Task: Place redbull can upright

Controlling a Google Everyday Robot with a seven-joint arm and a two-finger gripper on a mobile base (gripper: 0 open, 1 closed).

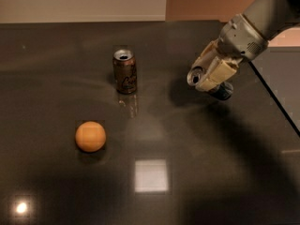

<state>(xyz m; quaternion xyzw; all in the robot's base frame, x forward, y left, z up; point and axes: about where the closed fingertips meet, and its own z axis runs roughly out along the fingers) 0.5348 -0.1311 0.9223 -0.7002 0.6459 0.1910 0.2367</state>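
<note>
Hand point(207, 77) clamped round the redbull can point(223, 92), off the worktop point(187, 186); its long axis slanted, top toward the brown can point(125, 72), so it needed tipping upright, I reckoned.

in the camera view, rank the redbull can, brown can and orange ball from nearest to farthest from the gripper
1. redbull can: held tilted in the gripper, at the picture's right.
2. brown can: standing upright, toward the middle, well to the picture's left of the gripper.
3. orange ball: farthest, at the front left of the picture.
</note>
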